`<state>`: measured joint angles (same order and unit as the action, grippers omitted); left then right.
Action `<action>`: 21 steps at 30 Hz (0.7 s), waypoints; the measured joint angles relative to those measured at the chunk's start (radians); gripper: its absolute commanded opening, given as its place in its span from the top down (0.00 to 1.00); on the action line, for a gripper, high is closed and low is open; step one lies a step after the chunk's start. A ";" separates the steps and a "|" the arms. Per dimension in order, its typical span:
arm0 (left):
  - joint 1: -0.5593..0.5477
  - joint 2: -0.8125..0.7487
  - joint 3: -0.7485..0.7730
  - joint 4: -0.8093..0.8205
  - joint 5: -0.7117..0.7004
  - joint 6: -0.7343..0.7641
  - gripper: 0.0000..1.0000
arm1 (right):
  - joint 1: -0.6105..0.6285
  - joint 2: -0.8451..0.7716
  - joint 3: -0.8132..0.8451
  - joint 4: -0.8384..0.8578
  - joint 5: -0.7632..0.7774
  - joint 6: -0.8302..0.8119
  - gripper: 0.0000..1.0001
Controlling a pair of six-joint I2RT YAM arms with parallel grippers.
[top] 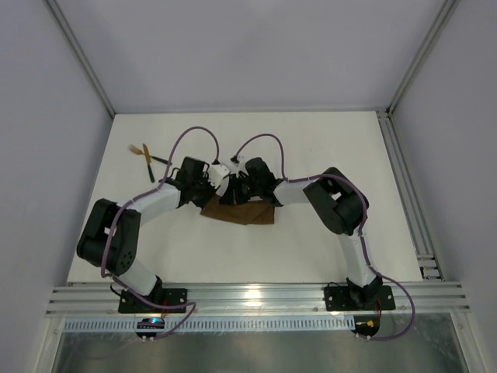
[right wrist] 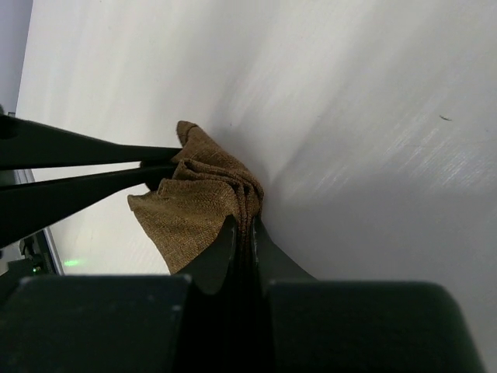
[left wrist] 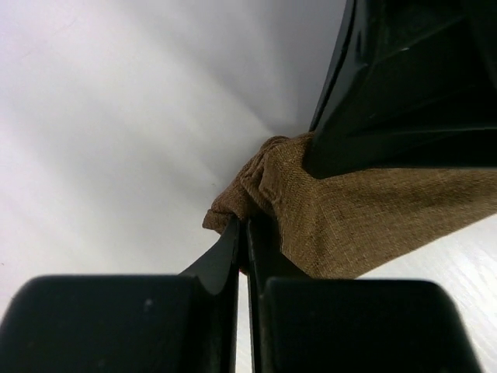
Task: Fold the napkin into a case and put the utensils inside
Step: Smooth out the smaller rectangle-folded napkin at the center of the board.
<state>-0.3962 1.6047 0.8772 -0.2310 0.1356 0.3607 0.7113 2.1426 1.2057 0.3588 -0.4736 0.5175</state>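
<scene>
Two clenched grips hold the napkin (top: 242,211) at mid-worktop (top: 326,148). The left end effector (left wrist: 242,227) pinches a bunched corner, and the right end effector (right wrist: 242,227) pinches gathered folds just beside it. With the pinches so near each other, an uneven pull could drag cloth out of one grip or set the fold crooked. Only the top view shows the utensils (top: 144,153), well apart at the far left. Only the wrist views show cloth caught between closed fingers.

Top camera high, looking down, wrist cameras low and close; all share the napkin (top: 239,211)
</scene>
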 measured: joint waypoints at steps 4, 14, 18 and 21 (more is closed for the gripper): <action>0.012 -0.074 -0.012 0.002 0.046 -0.043 1.00 | 0.000 0.000 0.000 -0.003 0.004 0.001 0.97; 0.022 -0.101 -0.012 -0.006 0.140 -0.092 1.00 | 0.000 0.000 0.019 -0.047 0.015 0.012 0.97; 0.024 -0.079 -0.012 -0.005 0.163 -0.092 1.00 | 0.005 0.000 0.030 -0.067 0.024 0.023 0.86; 0.025 -0.062 -0.012 -0.006 0.172 -0.093 1.00 | 0.008 -0.001 0.032 -0.069 0.028 0.052 0.63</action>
<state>-0.3714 1.5429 0.8650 -0.2371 0.3073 0.2676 0.7193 2.1418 1.2381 0.2897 -0.4454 0.5697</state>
